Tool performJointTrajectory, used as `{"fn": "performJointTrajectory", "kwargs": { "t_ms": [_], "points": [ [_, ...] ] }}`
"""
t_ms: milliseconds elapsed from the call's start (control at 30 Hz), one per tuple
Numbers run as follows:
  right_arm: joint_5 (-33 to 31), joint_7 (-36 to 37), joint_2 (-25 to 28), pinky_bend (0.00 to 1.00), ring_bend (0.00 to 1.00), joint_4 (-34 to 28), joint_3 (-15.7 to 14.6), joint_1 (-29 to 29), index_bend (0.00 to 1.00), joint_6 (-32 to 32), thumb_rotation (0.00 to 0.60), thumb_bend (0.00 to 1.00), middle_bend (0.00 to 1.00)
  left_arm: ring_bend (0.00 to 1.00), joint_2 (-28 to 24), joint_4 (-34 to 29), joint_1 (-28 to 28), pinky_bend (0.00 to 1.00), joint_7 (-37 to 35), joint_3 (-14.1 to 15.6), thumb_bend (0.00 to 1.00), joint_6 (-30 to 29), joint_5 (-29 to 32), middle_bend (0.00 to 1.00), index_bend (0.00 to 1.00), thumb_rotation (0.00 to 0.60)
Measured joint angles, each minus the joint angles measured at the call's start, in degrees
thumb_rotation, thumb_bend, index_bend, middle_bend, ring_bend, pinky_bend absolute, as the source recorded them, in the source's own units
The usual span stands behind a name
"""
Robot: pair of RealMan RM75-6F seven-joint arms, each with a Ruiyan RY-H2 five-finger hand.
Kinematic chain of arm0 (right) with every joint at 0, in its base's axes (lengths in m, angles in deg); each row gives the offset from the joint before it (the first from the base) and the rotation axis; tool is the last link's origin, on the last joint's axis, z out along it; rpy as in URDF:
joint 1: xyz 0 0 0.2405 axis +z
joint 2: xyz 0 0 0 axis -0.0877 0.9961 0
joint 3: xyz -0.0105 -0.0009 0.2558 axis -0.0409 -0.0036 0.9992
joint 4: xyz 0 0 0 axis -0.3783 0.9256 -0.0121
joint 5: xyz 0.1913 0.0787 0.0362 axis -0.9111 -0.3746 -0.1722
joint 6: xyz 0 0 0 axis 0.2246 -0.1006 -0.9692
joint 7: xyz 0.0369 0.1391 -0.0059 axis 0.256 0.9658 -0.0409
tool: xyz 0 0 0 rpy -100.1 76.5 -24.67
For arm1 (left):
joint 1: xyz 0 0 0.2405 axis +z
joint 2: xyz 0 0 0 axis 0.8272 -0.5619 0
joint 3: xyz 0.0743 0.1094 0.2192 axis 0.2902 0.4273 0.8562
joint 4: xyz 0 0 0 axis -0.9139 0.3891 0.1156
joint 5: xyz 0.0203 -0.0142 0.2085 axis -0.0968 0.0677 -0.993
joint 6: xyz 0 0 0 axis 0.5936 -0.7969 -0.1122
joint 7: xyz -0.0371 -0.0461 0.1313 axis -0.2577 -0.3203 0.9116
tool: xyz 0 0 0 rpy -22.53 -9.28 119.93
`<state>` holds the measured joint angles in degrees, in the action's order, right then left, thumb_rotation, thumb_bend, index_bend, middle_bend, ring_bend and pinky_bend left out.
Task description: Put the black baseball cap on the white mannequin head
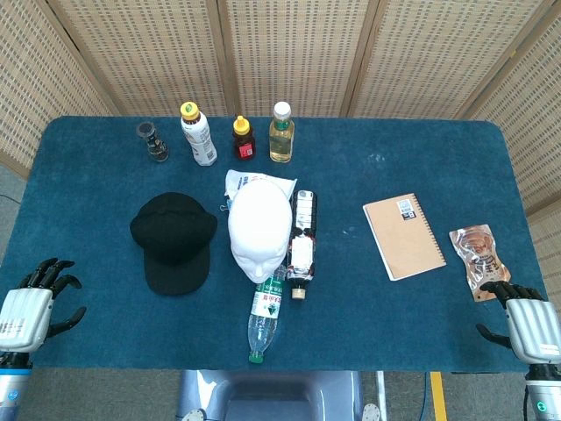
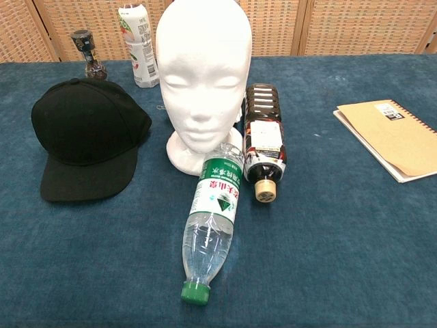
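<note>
The black baseball cap (image 1: 173, 240) (image 2: 87, 137) lies on the blue table, brim toward me, just left of the white mannequin head (image 1: 259, 224) (image 2: 201, 72), which stands upright facing me. My left hand (image 1: 35, 303) hovers at the table's near left corner, fingers spread and empty, well short of the cap. At the near right corner my right hand (image 1: 524, 320) is also empty with fingers apart. Neither hand appears in the chest view.
A clear water bottle (image 1: 266, 314) (image 2: 212, 225) and a dark bottle (image 1: 301, 243) (image 2: 263, 140) lie beside the head. Three upright bottles (image 1: 199, 133) and a small jar (image 1: 155, 140) line the far edge. A brown notebook (image 1: 403, 235) and a snack packet (image 1: 477, 254) lie right.
</note>
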<state>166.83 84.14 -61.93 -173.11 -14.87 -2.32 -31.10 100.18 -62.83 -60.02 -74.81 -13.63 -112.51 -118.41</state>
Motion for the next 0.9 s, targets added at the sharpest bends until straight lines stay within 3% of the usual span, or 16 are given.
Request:
{"fn": "performJointTrajectory", "kwargs": {
  "t_ms": [600,900],
  "points": [
    [0.6,1.3,0.3,0.36,0.39,0.5,-0.1,-0.8,0.34,-1.5,0.600,0.09,0.38,0.17,0.3,-0.2,0.3,0.29,0.6,-1.2,0.20,-2.2,-0.6,0.27,0.45,0.600],
    [1.2,1.4,0.4,0.36,0.39,0.3,-0.3,-0.8,0.34,-1.7,0.600,0.09,0.38,0.27,1.2,0.1,-1.3,0.36,2.1,-2.3,0.20,-1.8,-1.8,0.38,0.53,0.600]
  ]
}}
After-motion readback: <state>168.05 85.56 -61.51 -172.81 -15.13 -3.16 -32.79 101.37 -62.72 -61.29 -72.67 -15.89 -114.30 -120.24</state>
